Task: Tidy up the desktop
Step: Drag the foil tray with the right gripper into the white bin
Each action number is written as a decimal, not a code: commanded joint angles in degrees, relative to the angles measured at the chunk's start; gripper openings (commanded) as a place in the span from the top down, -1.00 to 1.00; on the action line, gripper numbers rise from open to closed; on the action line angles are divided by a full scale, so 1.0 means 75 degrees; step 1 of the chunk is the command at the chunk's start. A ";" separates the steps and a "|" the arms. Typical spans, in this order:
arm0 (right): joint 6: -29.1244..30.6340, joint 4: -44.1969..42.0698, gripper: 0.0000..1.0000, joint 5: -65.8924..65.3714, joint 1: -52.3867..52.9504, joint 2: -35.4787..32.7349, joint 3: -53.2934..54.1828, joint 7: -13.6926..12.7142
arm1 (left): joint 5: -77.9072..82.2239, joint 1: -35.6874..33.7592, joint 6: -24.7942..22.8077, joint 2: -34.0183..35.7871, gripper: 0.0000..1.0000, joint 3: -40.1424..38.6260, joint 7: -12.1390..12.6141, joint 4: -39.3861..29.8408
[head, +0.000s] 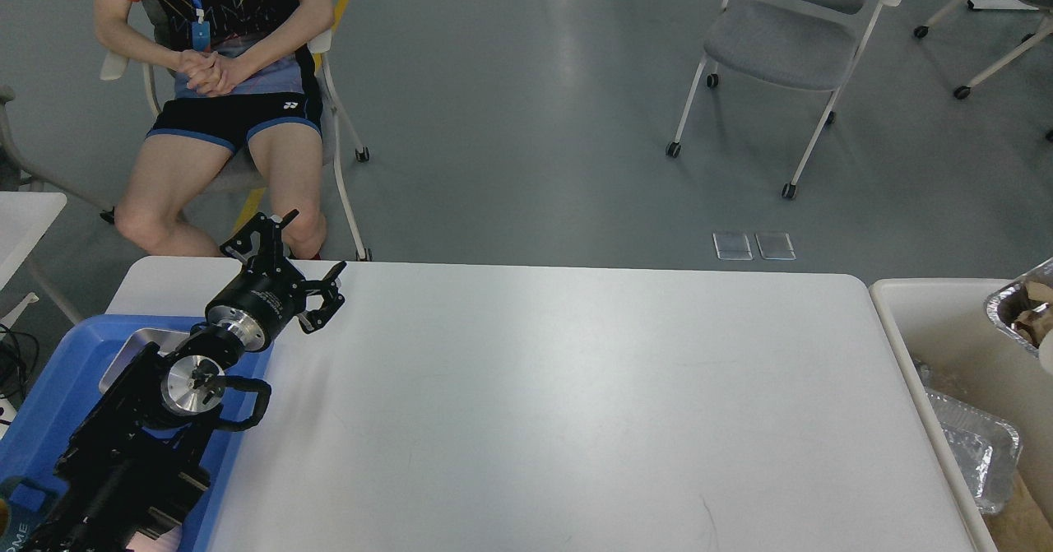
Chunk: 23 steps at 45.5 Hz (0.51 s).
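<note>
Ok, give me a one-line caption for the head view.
Left claw open above the white desktop, blue tray at left, cream bin at right.

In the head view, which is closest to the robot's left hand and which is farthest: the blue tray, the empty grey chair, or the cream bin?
From the left hand, nearest first:
1. Blue tray: just below it, at the table's left edge.
2. Empty grey chair: across the floor, up and to the right.
3. Cream bin: beyond the table's right end, holding foil trays.
</note>
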 commanded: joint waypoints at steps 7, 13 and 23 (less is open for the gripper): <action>-0.1083 -0.0161 -0.46 0.0133 -0.0520 0.0490 0.0005 -0.0001 | 0.0000 0.0022 0.0007 0.0074 -0.91 0.0034 0.0035 -0.0003; -0.1587 -0.0418 -1.00 0.0133 -0.0789 0.0759 0.0017 -0.0001 | 0.0000 0.0034 0.0007 0.0097 -0.93 0.0034 0.0035 -0.0003; -0.1775 -0.1192 -1.00 0.0249 -0.0825 0.1333 0.0145 -0.0083 | 0.0012 0.0034 -0.0016 0.0121 -0.93 0.0045 0.0035 -0.0003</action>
